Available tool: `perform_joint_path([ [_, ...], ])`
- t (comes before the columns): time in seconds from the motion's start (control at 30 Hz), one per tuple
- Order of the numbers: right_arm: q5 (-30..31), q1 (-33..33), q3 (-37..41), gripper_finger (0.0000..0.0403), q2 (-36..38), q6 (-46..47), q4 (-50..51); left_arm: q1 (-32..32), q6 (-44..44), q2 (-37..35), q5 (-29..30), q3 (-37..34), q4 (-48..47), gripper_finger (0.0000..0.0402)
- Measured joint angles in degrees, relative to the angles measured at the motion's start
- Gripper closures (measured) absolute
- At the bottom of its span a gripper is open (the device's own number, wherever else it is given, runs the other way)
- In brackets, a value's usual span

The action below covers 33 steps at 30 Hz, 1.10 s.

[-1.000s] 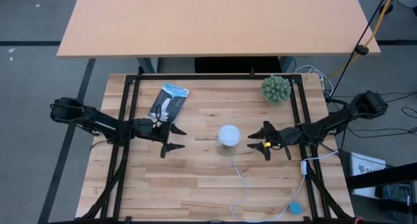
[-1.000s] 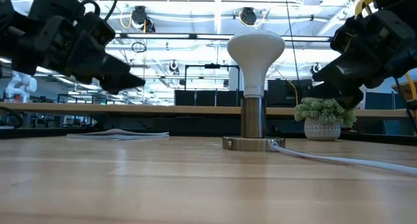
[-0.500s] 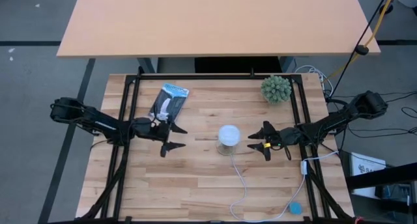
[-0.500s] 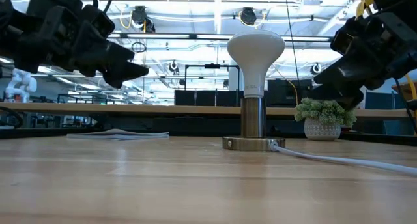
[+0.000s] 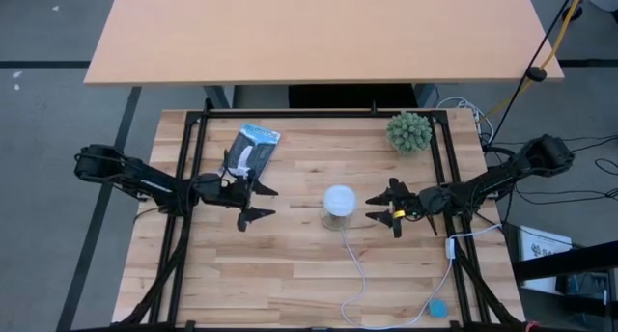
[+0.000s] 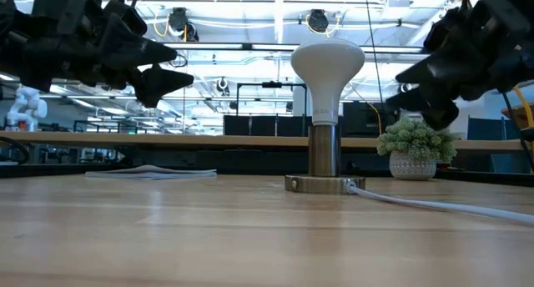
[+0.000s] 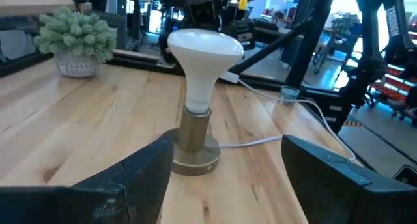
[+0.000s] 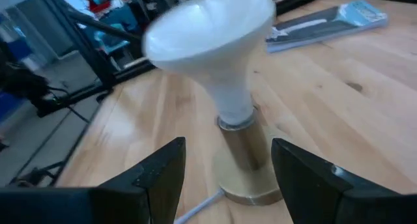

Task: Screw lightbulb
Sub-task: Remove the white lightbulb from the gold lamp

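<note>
The white frosted lightbulb [image 5: 339, 199] stands upright with its narrow base in a tan metal socket [image 6: 324, 158] at the table's middle; it also shows in the low view [image 6: 327, 70], the left wrist view [image 7: 203, 55] and the right wrist view [image 8: 212, 42]. The socket's round foot [image 7: 195, 160] rests on the wooden table. My left gripper [image 5: 263, 203] is open and empty, left of the bulb and apart from it, about level with its dome [image 6: 171, 66]. My right gripper [image 5: 379, 207] is open and empty, right of the bulb and apart from it [image 6: 409, 83].
A white cord [image 5: 362, 274] runs from the socket toward the table's near edge and bends past a blue piece [image 5: 437, 308] to the table's right side. A spiky green plant in a white pot [image 5: 409, 131] stands at the far right. A blue-and-white package [image 5: 249, 151] lies at the far left.
Both grippers have risen a little beside the bulb and have stayed open. My left gripper has also turned slightly about its wrist. The bulb and socket have kept still.
</note>
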<state>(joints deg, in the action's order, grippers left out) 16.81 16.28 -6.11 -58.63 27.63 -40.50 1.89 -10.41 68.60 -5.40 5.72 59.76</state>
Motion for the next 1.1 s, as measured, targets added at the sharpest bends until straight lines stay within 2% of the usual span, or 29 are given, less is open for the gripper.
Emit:
perform_joint_path([
  [0.17,5.31,0.06,0.0,0.0207,-1.95,1.64,4.09,0.0,0.88,0.0,0.5,0.0,0.01,0.0113],
  [0.4,6.15,0.06,0.0,0.03,-4.35,4.73,5.06,1.46,0.83,0.0,7.71,0.0,-0.69,0.0113],
  [0.5,5.93,0.06,0.0,0.0338,-4.35,4.72,4.99,2.95,1.71,0.0,11.62,0.0,-1.46,0.0127],
  [0.6,5.76,0.06,0.0,0.0369,-4.35,4.64,5.05,4.46,1.98,0.03,15.12,0.0,-1.92,0.0164],
  [0.7,5.46,0.06,0.0,0.0395,-4.35,4.66,5.17,5.51,3.23,0.02,15.99,0.0,-1.94,0.0219],
  [0.93,5.36,0.06,0.0,0.0397,-4.35,4.71,5.21,7.29,6.96,0.02,15.8,0.0,-2.24,0.0379],
  [1.1,5.36,0.06,0.0,0.04,-4.35,4.71,5.25,7.3,7.6,0.02,15.42,0.0,-2.26,0.0399],
])
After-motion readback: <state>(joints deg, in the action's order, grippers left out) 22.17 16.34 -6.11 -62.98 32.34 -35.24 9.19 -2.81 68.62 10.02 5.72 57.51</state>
